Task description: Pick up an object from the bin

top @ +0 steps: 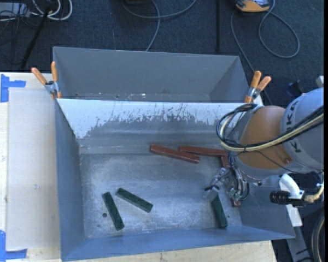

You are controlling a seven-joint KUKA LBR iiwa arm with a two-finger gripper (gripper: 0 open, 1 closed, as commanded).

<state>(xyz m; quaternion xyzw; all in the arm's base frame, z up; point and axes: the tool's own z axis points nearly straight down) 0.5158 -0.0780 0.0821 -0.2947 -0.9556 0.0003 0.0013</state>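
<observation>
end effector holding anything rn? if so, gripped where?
Nothing visibly held. The end effector sits at the right side of the bin, next to one end of a dark green bar lying flat on the floor.

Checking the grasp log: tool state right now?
Tool: open or closed cannot be told; it is low at the bin's right, just above a dark green bar.

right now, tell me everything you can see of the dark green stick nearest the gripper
The dark green stick is a short, straight, flat bar, maybe plastic or painted wood. It lies flat on the bin floor near the front right corner, angled slightly, its far end right below the gripper; contact there cannot be told. No other loose thing touches it.
</observation>
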